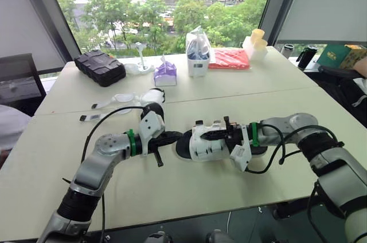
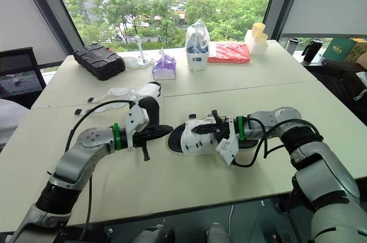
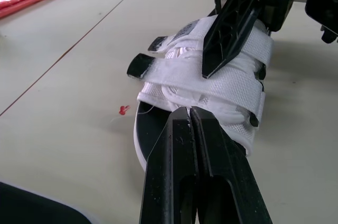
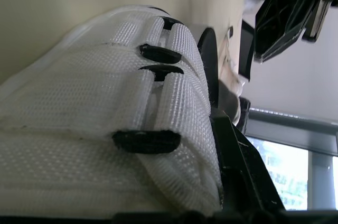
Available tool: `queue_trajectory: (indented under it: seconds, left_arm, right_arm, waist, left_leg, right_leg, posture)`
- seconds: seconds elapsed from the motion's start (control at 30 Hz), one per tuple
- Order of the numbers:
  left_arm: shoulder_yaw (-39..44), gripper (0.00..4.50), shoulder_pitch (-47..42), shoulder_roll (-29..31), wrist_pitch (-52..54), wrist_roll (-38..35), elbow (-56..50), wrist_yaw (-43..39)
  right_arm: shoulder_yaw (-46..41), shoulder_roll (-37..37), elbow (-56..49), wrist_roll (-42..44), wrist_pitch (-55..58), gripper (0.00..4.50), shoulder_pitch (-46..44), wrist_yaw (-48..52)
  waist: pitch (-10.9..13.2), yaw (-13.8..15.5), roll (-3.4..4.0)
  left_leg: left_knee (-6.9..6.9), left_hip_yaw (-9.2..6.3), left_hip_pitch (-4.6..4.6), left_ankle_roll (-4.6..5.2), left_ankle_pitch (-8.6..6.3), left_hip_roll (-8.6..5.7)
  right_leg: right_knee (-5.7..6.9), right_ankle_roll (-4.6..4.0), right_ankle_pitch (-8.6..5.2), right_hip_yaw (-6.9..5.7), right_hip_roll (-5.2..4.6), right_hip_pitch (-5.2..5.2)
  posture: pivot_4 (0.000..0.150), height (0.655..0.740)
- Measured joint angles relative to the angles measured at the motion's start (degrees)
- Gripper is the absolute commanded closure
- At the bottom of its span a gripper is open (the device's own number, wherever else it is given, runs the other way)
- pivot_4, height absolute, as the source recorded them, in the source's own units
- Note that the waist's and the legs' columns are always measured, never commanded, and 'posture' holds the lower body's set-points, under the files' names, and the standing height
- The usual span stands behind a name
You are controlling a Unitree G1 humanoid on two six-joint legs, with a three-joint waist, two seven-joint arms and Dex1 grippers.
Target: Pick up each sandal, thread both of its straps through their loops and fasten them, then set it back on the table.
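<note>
The white sandal (image 1: pixel 200 148) lies on the table (image 1: pixel 229 197). The left gripper (image 3: pixel 190 112), pressed fully together, touches the sandal's toe end, probably to steady it. The right gripper (image 1: pixel 205 135) grips the sandal's strapped upper between its fingers.

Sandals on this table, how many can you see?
2. The near sandal lies mid-table, straps across its upper. The far sandal lies farther back on the robot's left side, straps splayed out. None seems hidden.
</note>
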Motion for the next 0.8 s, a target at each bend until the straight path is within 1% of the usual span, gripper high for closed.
queue_trajectory:
  seconds: [0.13, 0.23, 0.3, 0.4, 0.43, 0.47, 0.57, 0.7, 0.8]
  left_arm:
    - [-0.24, 4.5, -0.01, -0.27, -0.2, 0.78, 0.02, 0.99]
    - [-0.32, 4.5, -0.04, -0.13, -0.48, 1.04, 0.06, 1.29]
    - [-0.7, 4.5, -0.74, -0.45, -1.11, 1.87, 0.73, 1.64]
    - [-2.02, 4.5, -4.64, -1.47, -2.64, 3.87, 4.1, 2.77]
    - [-2.09, 4.5, -5.69, -1.73, -3.14, 4.47, 5.06, 3.09]
    - [-2.09, 4.5, -6.79, -2.09, -3.77, 4.89, 6.35, 3.58]
    - [-2.11, 4.5, -8.71, -2.68, -4.71, 5.29, 8.7, 3.76]
    - [-2.41, 4.5, -11.9, -4.31, -6.47, 6.09, 12.37, 3.9]
    - [-2.5, 4.5, -12.74, -4.83, -7.62, 6.88, 13.69, 3.84]
  right_arm:
    - [-1.27, 0.35, 1.04, 6.59, 5.8, 4.45, 0.08, 5.91]
    - [-2.99, 1.02, 0.24, 12.31, 10.92, 4.45, 0.67, 11.72]
    - [-5.05, 1.93, -2.45, 16.13, 20.17, 4.45, 2.56, 17.65]
    - [-9.69, 4.24, -7.45, 17.27, 43.01, 4.45, 4.49, 25.44]
    - [-10.98, 4.69, -8.75, 17.29, 49.04, 4.45, 4.66, 26.82]
    - [-12.44, 5.58, -9.94, 17.33, 55.38, 4.45, 4.85, 27.49]
    - [-13.81, 7.69, -11.16, 16.65, 67.16, 4.45, 4.92, 27.76]
    - [-13.83, 10.79, -9.12, 15.9, 79.82, 4.45, 5.18, 24.29]
    - [-13.77, 12.16, -6.0, 15.79, 86.0, 4.45, 4.98, 21.15]
  waist:
    - [0.01, -0.06, 0.0]
    - [0.01, -0.11, 0.0]
    - [0.01, -0.06, 0.0]
    - [0.02, 0.42, 0.0]
    - [0.02, 0.42, 0.01]
    - [0.02, 0.36, 0.0]
    - [0.02, 0.11, 0.01]
    - [0.02, 0.09, 0.01]
    - [0.02, 0.09, 0.02]
  left_leg:
    - [0.0, 0.0, 0.0, 0.14, -0.08, 0.0]
    - [-0.01, -0.01, 0.0, 0.15, -0.08, 0.02]
    - [-0.01, -0.02, 0.0, 0.16, -0.08, 0.03]
    - [0.12, -0.07, -0.06, 0.16, -0.08, 0.0]
    - [0.12, -0.07, -0.06, 0.17, -0.09, -0.02]
    - [0.12, -0.08, -0.06, 0.19, -0.11, -0.01]
    - [0.01, -0.06, -0.06, 0.19, -0.11, 0.0]
    - [-0.08, -0.01, -0.16, 0.08, -0.04, 0.0]
    - [-0.07, 0.01, -0.28, 0.04, -0.02, -0.02]
  right_leg:
    - [0.0, 0.01, 0.01, 0.01, 0.0, 0.01]
    - [0.0, 0.16, 0.1, 0.0, 0.01, 0.0]
    - [0.0, 0.16, 0.1, 0.0, 0.01, 0.0]
    - [0.08, 0.16, 0.11, -0.04, 0.0, 0.01]
    - [0.09, 0.16, 0.11, -0.04, -0.01, 0.0]
    - [0.09, 0.16, 0.11, -0.05, -0.01, 0.0]
    - [0.1, 0.17, 0.12, -0.05, -0.02, -0.09]
    - [0.21, 0.16, 0.12, -0.01, -0.02, -0.3]
    - [0.25, 0.16, 0.12, 0.0, -0.04, -0.44]
  posture:
    - [0.15, 0.74]
    - [0.15, 0.74]
    - [0.15, 0.74]
    - [0.15, 0.74]
    - [0.15, 0.74]
    - [0.15, 0.74]
    - [0.15, 0.74]
    - [0.15, 0.74]
    - [0.15, 0.74]
